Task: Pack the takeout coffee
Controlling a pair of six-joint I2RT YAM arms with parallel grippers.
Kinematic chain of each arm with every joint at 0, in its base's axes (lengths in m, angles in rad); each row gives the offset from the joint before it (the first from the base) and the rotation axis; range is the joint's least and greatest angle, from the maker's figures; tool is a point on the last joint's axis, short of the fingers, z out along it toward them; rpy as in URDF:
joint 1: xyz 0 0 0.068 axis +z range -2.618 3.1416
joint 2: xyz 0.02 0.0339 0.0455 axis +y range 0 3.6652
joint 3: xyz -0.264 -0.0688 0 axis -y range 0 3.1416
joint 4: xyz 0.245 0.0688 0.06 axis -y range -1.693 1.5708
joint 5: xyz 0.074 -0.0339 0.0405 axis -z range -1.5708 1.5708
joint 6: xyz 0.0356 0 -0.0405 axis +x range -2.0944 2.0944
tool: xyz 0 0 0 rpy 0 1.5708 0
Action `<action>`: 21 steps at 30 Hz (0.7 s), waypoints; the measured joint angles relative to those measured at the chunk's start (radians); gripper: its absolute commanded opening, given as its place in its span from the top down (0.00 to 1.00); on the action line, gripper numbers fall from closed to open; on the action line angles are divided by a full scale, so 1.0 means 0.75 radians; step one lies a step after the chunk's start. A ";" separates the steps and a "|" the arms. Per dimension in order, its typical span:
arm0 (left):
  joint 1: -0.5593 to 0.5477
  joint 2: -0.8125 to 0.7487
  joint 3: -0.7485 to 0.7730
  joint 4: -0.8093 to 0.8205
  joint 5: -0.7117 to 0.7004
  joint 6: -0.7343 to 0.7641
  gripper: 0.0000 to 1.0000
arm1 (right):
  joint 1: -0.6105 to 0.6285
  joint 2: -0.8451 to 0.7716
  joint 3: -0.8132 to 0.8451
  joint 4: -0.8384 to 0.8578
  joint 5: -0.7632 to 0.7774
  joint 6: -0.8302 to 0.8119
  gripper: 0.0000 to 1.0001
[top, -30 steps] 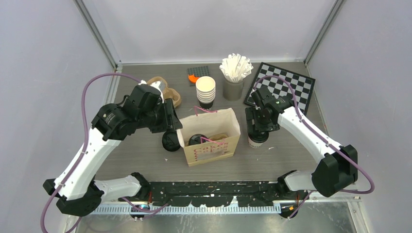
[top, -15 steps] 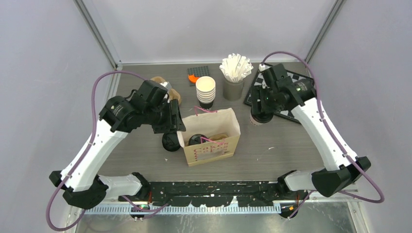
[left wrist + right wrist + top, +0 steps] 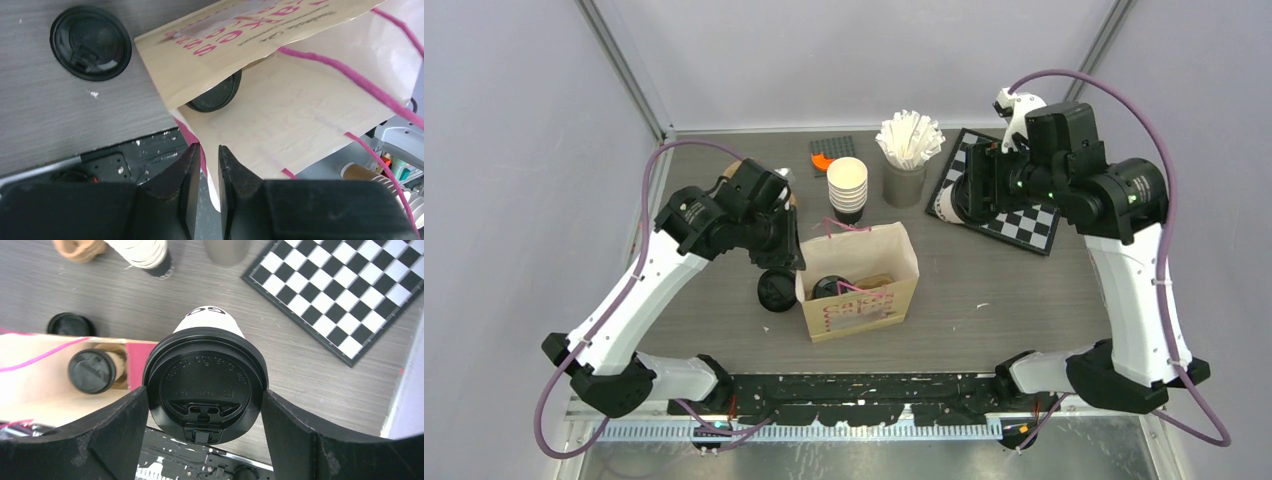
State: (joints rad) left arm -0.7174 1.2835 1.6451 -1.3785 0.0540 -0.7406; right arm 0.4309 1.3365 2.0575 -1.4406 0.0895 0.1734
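As it hangs above the table, the right claw (fingers wide) clasps takeout coffee.

From above, the right arm covers only part of the lidded cup. In the left wrist view the pink print on the paper bag is blurred. The bag's flap covers half of the bagged cup. Whether the left hand pinches the bag's edge cannot be told.

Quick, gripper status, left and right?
Left gripper: nearly shut, at the rim of the tan paper bag with pink handles; whether it pinches it cannot be told.
Right gripper: closed on a cream paper cup with a black plastic lid.
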 measured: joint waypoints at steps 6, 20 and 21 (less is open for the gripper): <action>0.000 -0.026 -0.052 0.143 0.002 0.053 0.83 | 0.009 -0.097 -0.032 0.044 -0.200 -0.052 0.27; 0.004 0.082 -0.060 0.439 0.060 0.199 0.74 | 0.057 -0.302 -0.261 0.276 -0.525 0.002 0.29; 0.009 0.096 -0.058 0.449 0.060 0.199 0.72 | 0.074 -0.306 -0.283 0.296 -0.528 0.008 0.29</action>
State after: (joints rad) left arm -0.7109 1.3552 1.6016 -1.0420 0.0986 -0.5911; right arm 0.4862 1.1069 1.8454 -1.2186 -0.3065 0.1795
